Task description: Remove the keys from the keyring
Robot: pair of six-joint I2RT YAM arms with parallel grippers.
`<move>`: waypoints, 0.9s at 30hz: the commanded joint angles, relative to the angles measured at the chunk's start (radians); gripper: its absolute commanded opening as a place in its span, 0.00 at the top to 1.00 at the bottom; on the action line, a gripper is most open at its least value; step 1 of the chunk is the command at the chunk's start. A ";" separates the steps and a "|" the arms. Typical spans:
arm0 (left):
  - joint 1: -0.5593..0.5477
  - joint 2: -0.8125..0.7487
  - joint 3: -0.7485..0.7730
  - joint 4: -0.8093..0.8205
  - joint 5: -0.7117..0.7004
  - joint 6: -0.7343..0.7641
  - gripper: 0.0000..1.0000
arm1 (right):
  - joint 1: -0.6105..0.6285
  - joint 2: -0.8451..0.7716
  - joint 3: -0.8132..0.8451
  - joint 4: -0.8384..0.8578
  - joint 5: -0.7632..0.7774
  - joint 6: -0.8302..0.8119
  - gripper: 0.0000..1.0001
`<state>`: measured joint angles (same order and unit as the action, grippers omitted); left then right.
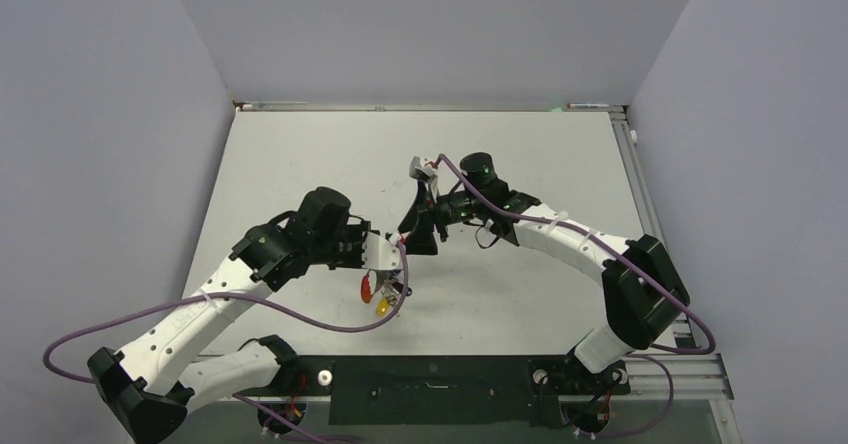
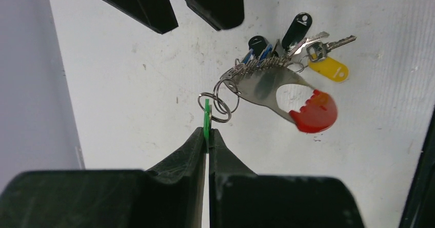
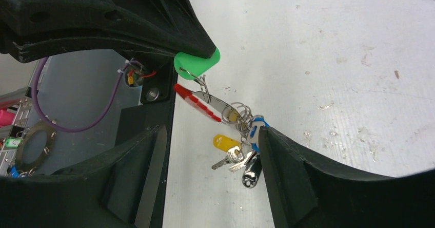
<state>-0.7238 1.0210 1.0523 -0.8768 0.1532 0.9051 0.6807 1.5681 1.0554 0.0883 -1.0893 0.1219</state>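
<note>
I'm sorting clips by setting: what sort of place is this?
Probably a robotics lab test cell: a left arm and a right arm bolted to a white table, plain grey walls around it, an aluminium rail along its edge.

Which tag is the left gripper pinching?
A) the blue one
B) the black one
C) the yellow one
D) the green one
D: in the left wrist view the left gripper is shut on the green tag, while the other tags lie clear of it.
</note>
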 commanded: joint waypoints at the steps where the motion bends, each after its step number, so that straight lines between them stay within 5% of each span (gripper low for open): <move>1: -0.002 -0.055 -0.012 0.091 -0.023 0.161 1.00 | -0.033 -0.057 0.031 -0.009 -0.041 -0.069 0.33; 16: -0.010 -0.080 -0.030 0.153 -0.063 0.503 1.00 | -0.070 -0.072 0.051 -0.081 -0.030 -0.148 0.32; 27: -0.012 -0.056 -0.004 0.189 -0.047 0.494 1.00 | -0.033 -0.081 -0.008 -0.083 0.011 -0.151 0.45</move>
<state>-0.7315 0.9634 1.0096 -0.7643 0.0864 1.4002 0.6140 1.5429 1.0649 -0.0250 -1.0855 0.0025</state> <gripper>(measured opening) 0.007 0.602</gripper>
